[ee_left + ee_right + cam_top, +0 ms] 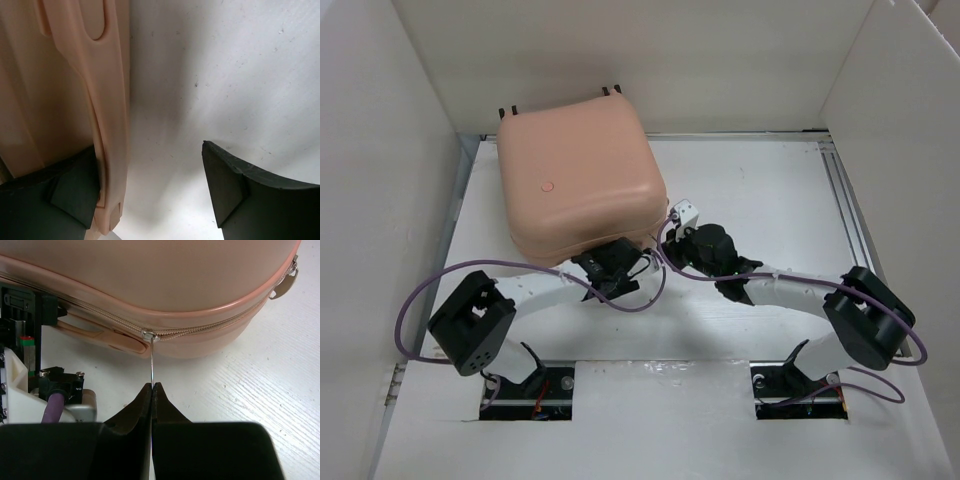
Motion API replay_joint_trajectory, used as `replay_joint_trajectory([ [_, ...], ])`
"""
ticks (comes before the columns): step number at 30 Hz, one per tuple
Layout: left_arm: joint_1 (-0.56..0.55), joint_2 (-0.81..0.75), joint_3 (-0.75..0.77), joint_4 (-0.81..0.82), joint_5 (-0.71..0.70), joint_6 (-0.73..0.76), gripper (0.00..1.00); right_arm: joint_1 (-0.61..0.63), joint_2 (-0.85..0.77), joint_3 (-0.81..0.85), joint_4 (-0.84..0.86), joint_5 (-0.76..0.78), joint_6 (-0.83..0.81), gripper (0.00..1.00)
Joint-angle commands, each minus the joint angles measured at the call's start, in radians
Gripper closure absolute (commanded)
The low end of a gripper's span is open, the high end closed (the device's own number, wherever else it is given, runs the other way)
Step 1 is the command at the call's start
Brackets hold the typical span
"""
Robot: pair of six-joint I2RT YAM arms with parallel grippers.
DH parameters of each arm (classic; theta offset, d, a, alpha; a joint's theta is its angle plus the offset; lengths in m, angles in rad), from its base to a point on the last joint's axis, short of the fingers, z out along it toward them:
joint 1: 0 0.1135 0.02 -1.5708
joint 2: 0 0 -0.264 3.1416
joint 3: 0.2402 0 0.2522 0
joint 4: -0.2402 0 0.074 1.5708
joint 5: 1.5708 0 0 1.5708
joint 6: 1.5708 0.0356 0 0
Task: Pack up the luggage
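Luggage (580, 175): was laid closed on the table (760, 190), lid up.
Key relation: the zip pull (151, 369) was stretched straight out from the slider (148, 335) on the luggage's near wall to the right gripper (152, 388), just in front of that wall. The zip track (205, 329) was run sideways along the wall, across the pull's line.
Right gripper: was clamped on the pull's thin tab, jaws pressed together.
Left gripper (150, 175): jaws were spread, 1 finger set against the luggage's near side, nothing held.
Nearer arm: the right was judged placed to draw the slider along the track.
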Motion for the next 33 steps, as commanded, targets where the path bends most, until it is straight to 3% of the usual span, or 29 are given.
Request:
replay_joint_trajectory([
  [1,0.022,-0.001,-0.006,0.047,0.076,0.040,0.27,-0.007,-0.021,0.031,-0.009,-0.021,-0.013,1.00],
  [3,0.022,0.027,-0.006,0.047,0.142,0.049,0.28,-0.007,-0.021,0.040,-0.009,-0.021,-0.013,1.00],
  [4,0.022,0.052,0.003,0.047,0.196,0.049,0.36,-0.007,-0.021,0.040,-0.009,-0.021,-0.022,1.00],
  [5,0.022,0.065,0.014,0.037,0.220,0.037,0.48,-0.007,-0.021,0.040,-0.009,-0.021,-0.023,1.00],
  [6,0.022,0.077,0.023,0.026,0.234,0.037,0.80,-0.016,-0.021,0.049,-0.020,-0.021,-0.023,1.00],
  [7,0.022,0.089,0.023,0.026,0.234,0.037,0.80,-0.016,-0.021,0.049,-0.036,-0.021,-0.023,1.00],
  [8,0.022,0.090,0.023,0.026,0.234,0.037,1.00,-0.027,-0.021,0.049,-0.050,-0.021,-0.023,1.00],
  [12,0.063,0.079,-0.028,-0.005,0.263,0.082,1.00,-0.085,-0.046,0.059,-0.156,0.083,-0.007,1.00],
  [18,0.036,-0.030,-0.225,0.009,0.198,0.187,1.00,-0.326,-0.130,0.025,-0.218,0.149,-0.024,1.00],
  [21,-0.009,-0.114,-0.291,0.003,0.198,0.210,1.00,-0.415,-0.066,0.111,-0.227,0.116,-0.122,1.00],
  [27,-0.096,-0.207,-0.314,-0.039,0.245,0.198,1.00,-0.447,0.081,0.275,-0.218,-0.019,-0.237,1.00],
  [30,-0.096,-0.197,-0.293,-0.059,0.257,0.166,1.00,-0.447,0.059,0.200,-0.146,-0.198,-0.297,1.00],
  [32,-0.096,-0.197,-0.293,-0.059,0.268,0.153,1.00,-0.434,-0.019,0.117,-0.029,-0.330,-0.354,0.81],
  [33,-0.096,-0.197,-0.293,-0.059,0.277,0.141,1.00,-0.434,-0.049,0.077,-0.012,-0.426,-0.354,0.53],
])
